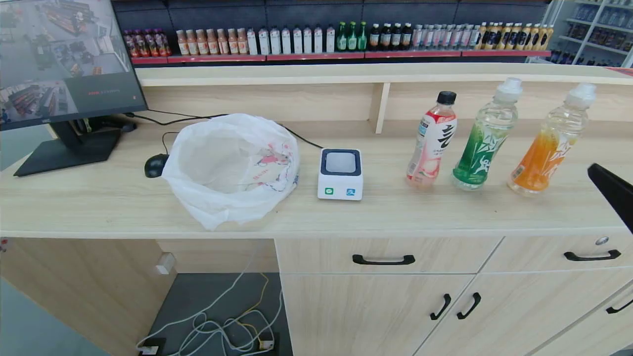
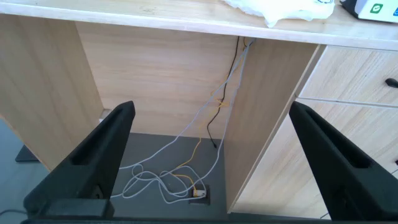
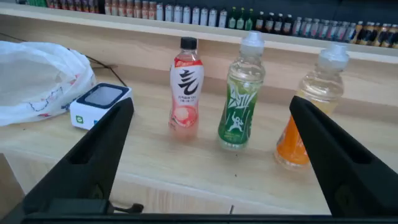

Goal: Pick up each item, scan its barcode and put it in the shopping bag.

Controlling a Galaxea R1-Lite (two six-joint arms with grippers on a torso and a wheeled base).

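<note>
Left gripper (image 2: 211, 109) and right gripper (image 3: 211, 101) gape wide, empty.
Left hangs in front of the counter's (image 1: 99, 198) front edge; right faces three upright bottles (image 1: 484, 138) at its right end; shopping bag (image 1: 232, 168) left of centre, bottom hidden.

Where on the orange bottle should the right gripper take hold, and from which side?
Probably mid-body on the orange bottle, below the tapering neck. It stands upright at the row's right end, apart from the green bottle on its left, so the open right gripper can come in level from the front, straddling it.
</note>
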